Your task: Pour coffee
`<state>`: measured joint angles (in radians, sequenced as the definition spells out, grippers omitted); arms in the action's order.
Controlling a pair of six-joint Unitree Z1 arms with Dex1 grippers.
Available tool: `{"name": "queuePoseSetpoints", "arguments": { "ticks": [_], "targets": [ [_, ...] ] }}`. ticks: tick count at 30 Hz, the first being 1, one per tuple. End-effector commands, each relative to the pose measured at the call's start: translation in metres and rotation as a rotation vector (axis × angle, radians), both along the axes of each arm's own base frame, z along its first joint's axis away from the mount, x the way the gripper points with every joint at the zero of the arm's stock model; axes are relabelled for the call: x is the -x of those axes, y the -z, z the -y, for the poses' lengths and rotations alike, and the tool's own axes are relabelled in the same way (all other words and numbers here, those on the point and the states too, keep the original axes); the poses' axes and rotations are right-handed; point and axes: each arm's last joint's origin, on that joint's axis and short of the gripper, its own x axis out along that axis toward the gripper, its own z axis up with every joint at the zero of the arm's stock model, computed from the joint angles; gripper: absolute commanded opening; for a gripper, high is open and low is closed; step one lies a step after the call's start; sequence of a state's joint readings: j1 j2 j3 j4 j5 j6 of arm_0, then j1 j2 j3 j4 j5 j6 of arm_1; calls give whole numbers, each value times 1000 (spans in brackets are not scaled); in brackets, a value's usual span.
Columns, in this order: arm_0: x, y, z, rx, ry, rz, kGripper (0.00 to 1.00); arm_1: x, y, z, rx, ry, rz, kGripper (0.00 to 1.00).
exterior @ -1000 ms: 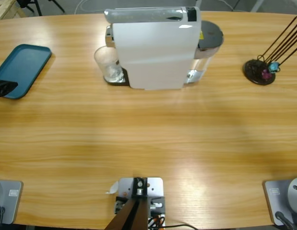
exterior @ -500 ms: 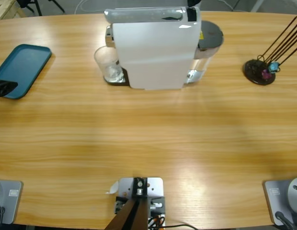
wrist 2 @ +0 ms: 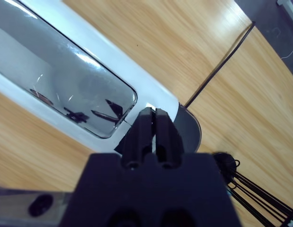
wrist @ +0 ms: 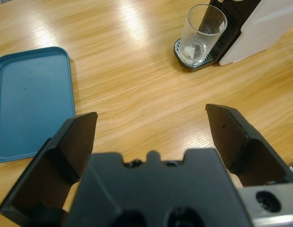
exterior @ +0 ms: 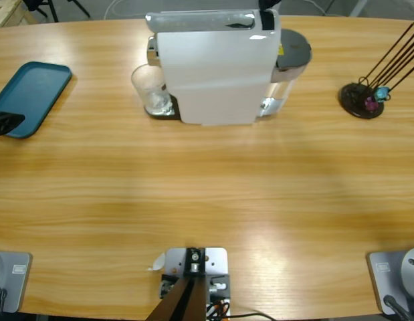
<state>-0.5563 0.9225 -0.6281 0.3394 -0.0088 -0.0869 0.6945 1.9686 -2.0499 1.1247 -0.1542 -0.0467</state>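
**Glass on the drip tray, one pincer spread wide, the other pressed together over the machine**

From above, the white coffee machine (exterior: 213, 67) stands at the far middle of the wooden table (exterior: 207, 194), with a clear drinking glass (exterior: 150, 89) on the dark drip tray (exterior: 161, 110) at its left side. A teal tray (exterior: 29, 97) lies near the table's left edge, and a dark round holder with thin black sticks (exterior: 362, 99) sits well apart on the right. Of the arms this view gives little: only a black tip (exterior: 6, 123) at the left edge, overlapping the teal tray's near corner, and a small black piece (exterior: 267, 5) at the top edge above the machine.

The left wrist view fills in what the high view hides. The left pincer (wrist: 155, 137) is released, its two black jaws spread wide and nothing between them, hanging above bare wood just beside the teal tray (wrist: 30, 109). It also looks into the glass (wrist: 200, 33): a small white object lies at the bottom. From overhead the glass's contents cannot be made out.

The right wrist view looks straight down on the machine's top (wrist 2: 70, 90), a shiny silver panel framed in white. The right pincer (wrist 2: 153, 125) is clenched, its jaws pressed together with nothing between them, the tips over the end of that panel; whether they touch it cannot be told. A black cable (wrist 2: 217, 66) crosses the wood beyond, and the stick holder (wrist 2: 226, 163) shows beside the pincer's body.
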Motion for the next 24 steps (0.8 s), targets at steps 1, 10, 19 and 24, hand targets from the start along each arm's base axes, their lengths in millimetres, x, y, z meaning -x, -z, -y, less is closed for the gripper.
{"name": "queuePoseSetpoints", "arguments": {
  "ticks": [1, 10, 19, 24],
  "targets": [
    [4, 9, -4, 0, -20, -10, 991, 3, 38, -3, 58, 6, -97, 0],
    [4, 9, -4, 0, -20, -10, 991, 4, 33, -1, 47, 7, -91, 0],
    [5, 8, -4, 3, -20, -7, 998, 24, -12, 14, -63, 8, 26, 0],
    [6, 8, -5, 9, -17, 0, 1000, 35, -36, 25, -99, -17, 26, 1000]
  ]
}}
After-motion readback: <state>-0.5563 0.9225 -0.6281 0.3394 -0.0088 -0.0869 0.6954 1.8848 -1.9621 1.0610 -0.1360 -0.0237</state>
